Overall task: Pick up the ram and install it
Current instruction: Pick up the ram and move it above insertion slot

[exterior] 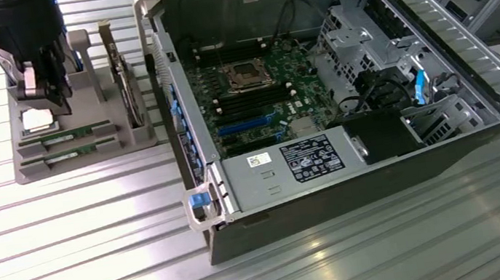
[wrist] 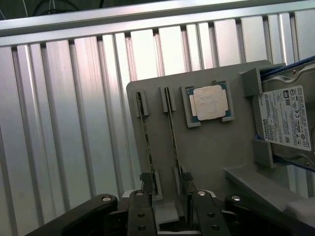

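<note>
on the ribbed metal worktop [exterior: 95, 228] sits an open computer case [exterior: 356, 195], with a grey holder [wrist: 211, 152] beside it. the end effector [wrist: 171, 196] hangs over the holder, fingers spread and gripping nothing. the ram [wrist: 173, 132] stands on edge in its slot, between its twin [wrist: 144, 132] and the processor [wrist: 209, 103].

The desk [exterior: 67, 232] is silvery metal, ribbed in long parallel stripes with white glare. The holder [exterior: 132, 138] is plain pale grey. The ram [exterior: 58, 142] and its twin [exterior: 61, 159] are green with a white strip. The processor [exterior: 38, 120] is silver, edged green. The hard drive [wrist: 288, 123] carries a white label with black print. The computer case [exterior: 338, 205] is dark grey, its board [exterior: 255, 106] green with blue slots, its latch [exterior: 199, 200] blue. The jaws are black.
</note>
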Motion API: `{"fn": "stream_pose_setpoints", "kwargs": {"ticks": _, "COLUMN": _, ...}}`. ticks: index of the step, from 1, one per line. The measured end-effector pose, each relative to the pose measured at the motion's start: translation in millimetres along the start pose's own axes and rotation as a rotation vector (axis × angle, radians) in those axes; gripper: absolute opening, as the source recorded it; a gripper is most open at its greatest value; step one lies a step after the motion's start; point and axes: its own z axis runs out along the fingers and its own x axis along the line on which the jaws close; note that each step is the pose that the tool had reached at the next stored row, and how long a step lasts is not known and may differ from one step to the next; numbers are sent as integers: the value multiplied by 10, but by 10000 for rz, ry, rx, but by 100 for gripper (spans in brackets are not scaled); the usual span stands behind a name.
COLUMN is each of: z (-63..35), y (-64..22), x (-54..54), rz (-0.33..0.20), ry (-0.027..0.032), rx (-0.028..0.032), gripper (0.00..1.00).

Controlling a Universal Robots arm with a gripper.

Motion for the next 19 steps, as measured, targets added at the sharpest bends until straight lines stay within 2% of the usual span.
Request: {"fn": "stream_pose_setpoints", "kwargs": {"ticks": 19, "z": 115, "y": -5, "x": 2, "rz": 0, "ry": 0, "rx": 0, "gripper": 36}}
